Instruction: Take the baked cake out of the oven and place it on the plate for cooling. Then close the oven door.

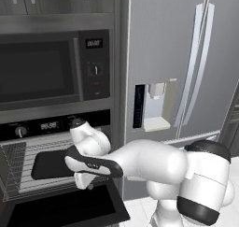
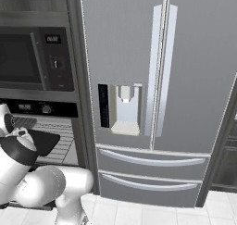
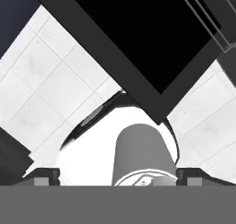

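The black oven (image 1: 42, 126) stands open, with wire racks (image 1: 28, 186) showing inside. A flat dark tray (image 1: 46, 164) lies on a rack; I cannot make out the cake on it. The oven door (image 1: 70, 207) is dropped down flat. My gripper (image 1: 85, 183) hangs just in front of the oven opening, above the door and pointing down. In the hand view its fingertips (image 3: 44, 174) stand wide apart with nothing between them, facing the door's dark glass (image 3: 138, 34) and the tiled floor (image 3: 50, 80). The plate is out of view.
A microwave (image 1: 46, 67) sits above the oven. A tall steel fridge (image 1: 177, 58) with a dispenser (image 2: 122, 108) stands right of it, with two drawers (image 2: 152, 161) below. The white arm (image 1: 154, 163) bends across in front of the fridge.
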